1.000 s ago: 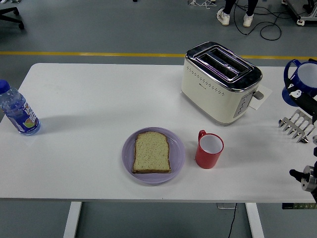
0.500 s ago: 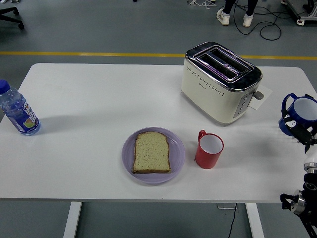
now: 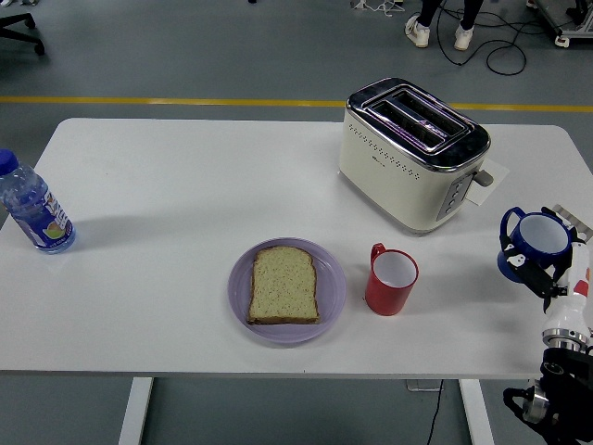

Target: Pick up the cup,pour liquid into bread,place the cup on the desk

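Observation:
A blue cup (image 3: 530, 243) with a white inside hangs upright just over the table's right end, and my right hand (image 3: 545, 272) is shut on it from the right and below. A slice of bread (image 3: 284, 285) lies flat on a purple plate (image 3: 333, 292) at the front centre. Right of the plate stands a red cup (image 3: 392, 281), upright, its handle turned to the back left. About a hand's width of table separates the blue cup from the red one. My left arm is out of sight.
A cream toaster (image 3: 408, 158) with a chrome top stands behind the red cup. At the table's left edge stands a water bottle (image 3: 33, 209) with a blue cap. A person's feet (image 3: 439, 30) show on the floor far behind the table.
My right hand has brought the blue cup down and leftward from the picture's upper right edge to a spot low over the table, right of the red cup.

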`<control>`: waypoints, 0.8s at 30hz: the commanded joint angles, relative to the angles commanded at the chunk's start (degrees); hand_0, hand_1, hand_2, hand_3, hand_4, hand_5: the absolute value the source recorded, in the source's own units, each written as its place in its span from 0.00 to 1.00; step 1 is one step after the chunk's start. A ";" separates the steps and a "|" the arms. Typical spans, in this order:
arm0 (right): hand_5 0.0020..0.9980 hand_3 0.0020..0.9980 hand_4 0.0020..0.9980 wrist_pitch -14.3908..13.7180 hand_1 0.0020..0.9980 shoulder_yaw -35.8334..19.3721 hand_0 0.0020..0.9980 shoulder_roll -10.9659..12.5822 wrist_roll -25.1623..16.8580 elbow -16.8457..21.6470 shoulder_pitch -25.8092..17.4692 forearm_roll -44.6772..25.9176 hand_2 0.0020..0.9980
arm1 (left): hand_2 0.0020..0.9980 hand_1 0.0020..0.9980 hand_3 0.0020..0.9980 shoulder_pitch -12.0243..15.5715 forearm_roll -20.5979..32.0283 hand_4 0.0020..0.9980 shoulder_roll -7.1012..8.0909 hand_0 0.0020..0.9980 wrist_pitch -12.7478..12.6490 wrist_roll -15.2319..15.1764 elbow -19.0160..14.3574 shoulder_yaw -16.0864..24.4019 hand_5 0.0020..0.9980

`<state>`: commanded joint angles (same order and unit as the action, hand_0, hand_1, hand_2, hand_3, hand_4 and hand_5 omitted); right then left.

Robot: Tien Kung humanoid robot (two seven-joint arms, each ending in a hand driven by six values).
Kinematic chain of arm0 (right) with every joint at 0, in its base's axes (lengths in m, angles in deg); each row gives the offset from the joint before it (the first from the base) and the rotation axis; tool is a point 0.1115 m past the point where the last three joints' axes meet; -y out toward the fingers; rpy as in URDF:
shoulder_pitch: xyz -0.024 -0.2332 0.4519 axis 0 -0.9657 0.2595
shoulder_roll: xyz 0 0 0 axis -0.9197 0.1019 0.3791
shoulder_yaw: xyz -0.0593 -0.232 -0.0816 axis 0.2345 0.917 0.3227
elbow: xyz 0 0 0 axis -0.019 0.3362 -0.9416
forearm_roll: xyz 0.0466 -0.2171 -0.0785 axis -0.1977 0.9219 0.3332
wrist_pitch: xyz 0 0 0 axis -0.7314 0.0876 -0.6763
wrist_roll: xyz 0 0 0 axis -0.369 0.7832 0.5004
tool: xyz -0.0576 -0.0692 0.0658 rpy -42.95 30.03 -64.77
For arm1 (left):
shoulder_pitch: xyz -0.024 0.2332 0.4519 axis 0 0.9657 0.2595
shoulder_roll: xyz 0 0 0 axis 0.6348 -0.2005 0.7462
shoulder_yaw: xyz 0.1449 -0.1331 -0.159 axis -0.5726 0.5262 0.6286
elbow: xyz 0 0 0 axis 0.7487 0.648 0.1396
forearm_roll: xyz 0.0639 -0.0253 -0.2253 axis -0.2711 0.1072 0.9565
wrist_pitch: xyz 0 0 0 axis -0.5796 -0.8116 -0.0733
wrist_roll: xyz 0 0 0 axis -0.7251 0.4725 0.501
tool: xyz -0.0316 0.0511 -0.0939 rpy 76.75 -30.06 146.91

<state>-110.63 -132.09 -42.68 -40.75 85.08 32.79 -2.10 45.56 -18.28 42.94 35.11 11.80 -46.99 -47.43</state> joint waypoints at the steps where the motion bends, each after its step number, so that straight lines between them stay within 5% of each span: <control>1: 0.00 0.77 0.69 0.01 0.54 0.54 0.58 -0.09 -0.18 -0.25 0.02 -0.20 0.72 | 0.65 0.64 0.50 0.00 0.05 0.24 0.00 0.63 0.00 0.00 0.00 -0.03 0.86; 24: 0.05 0.80 0.75 0.40 0.56 6.80 0.61 -1.58 -0.55 -4.59 0.95 -5.71 0.73 | 0.65 0.64 0.50 -0.10 0.01 0.24 0.00 0.63 0.00 0.02 0.01 -0.16 0.86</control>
<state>-110.23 -125.29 -44.26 -41.30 80.49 33.74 -7.80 45.46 -18.28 42.94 35.11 11.82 -46.98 -47.58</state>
